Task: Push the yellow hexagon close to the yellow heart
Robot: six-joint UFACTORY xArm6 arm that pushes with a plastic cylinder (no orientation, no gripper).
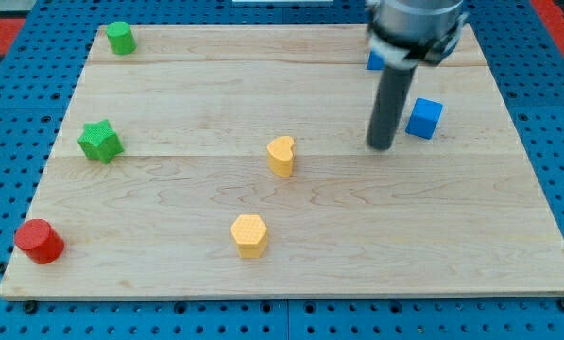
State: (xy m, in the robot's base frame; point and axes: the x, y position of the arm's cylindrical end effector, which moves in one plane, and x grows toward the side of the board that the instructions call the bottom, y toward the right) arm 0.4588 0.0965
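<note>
Only one camera view here, so here goes. My tip is down on the wooden board in the upper right of the frame, just beside a blue cube on its right, with a small gap between them. There's no hand or jaws on this rig, just a plain rod, so nothing is spread or pinching anything. Another blue block peeks out behind the arm near the top edge; can't make out its shape.

The yellow hexagon sits low in the frame, a bit left of centre, well apart from my tip. The yellow heart is above it and slightly right, near the middle.

My guess is the hexagon is a small, light, stiff block that slides easily on smooth wood and can spin if hit off-centre. So I'd contact it square on its lower-left face and nudge it up and right.

Bystanders: green cylinder top left, green star mid left, red cylinder bottom left.
</note>
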